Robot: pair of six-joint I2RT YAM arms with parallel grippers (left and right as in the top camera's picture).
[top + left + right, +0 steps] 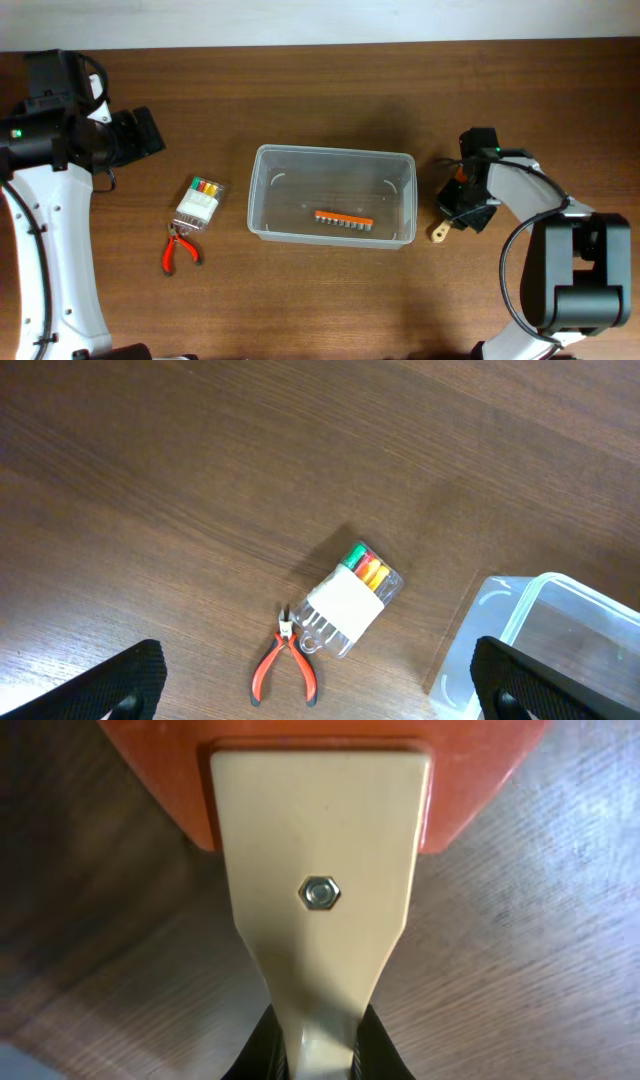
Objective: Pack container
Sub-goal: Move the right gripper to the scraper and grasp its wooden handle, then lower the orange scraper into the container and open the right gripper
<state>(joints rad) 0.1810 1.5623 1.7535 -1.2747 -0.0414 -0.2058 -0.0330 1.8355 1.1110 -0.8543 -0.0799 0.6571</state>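
Beside container [333, 151], right gripper [318, 1055], tool [438, 232] mostly hidden

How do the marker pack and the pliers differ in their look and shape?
The marker pack is a clear box with a white label; the pliers are metal with red handles. The pack is broader; the pliers are slimmer. Both lie on the table, outside the container.
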